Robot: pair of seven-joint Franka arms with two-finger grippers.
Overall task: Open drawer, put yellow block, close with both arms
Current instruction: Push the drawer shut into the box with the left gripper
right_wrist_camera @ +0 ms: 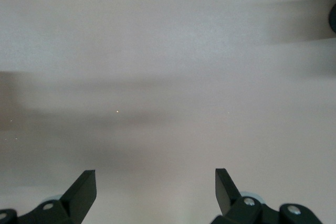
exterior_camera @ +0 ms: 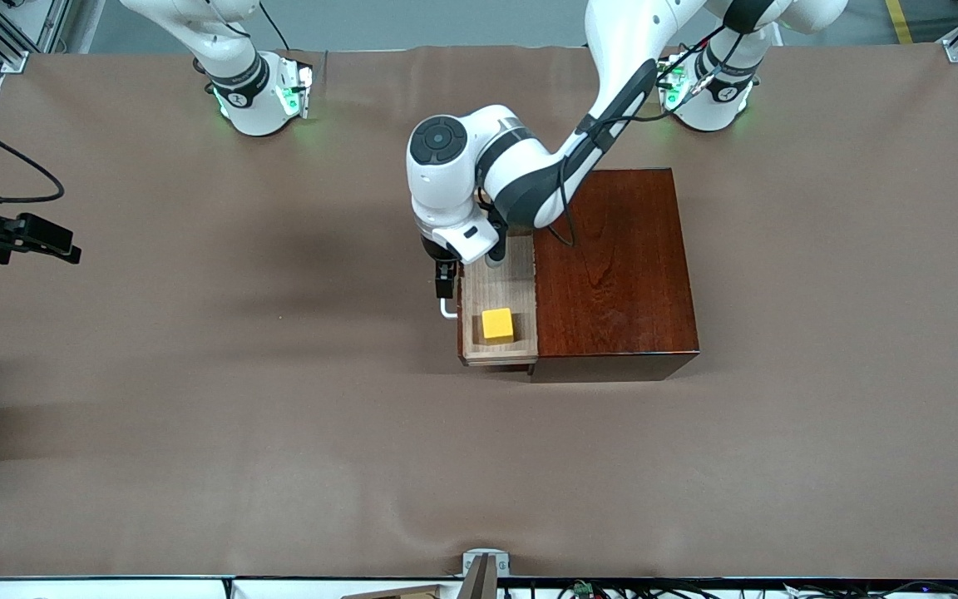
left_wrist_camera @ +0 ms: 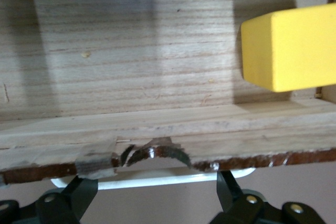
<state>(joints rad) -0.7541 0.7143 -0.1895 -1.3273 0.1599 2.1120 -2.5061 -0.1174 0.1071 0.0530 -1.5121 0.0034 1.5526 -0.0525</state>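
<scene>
The drawer (exterior_camera: pixel 499 279) stands pulled out of the mahogany box (exterior_camera: pixel 620 266) toward the right arm's end of the table. The yellow block (exterior_camera: pixel 497 324) lies in the drawer, at its end nearer the front camera. It also shows in the left wrist view (left_wrist_camera: pixel 291 48). My left gripper (exterior_camera: pixel 445 284) is at the drawer's front, open, with its fingers spread along the white loop handle (left_wrist_camera: pixel 157 178), not closed on it (left_wrist_camera: pixel 155 198). My right gripper (exterior_camera: pixel 63 248) waits open and empty over bare cloth at the right arm's end of the table (right_wrist_camera: pixel 155 187).
The brown cloth (exterior_camera: pixel 279 433) covers the whole table. The arms' green-lit bases (exterior_camera: pixel 259 96) stand along the edge farthest from the front camera. A small metal clamp (exterior_camera: pixel 486 566) sits at the table's near edge.
</scene>
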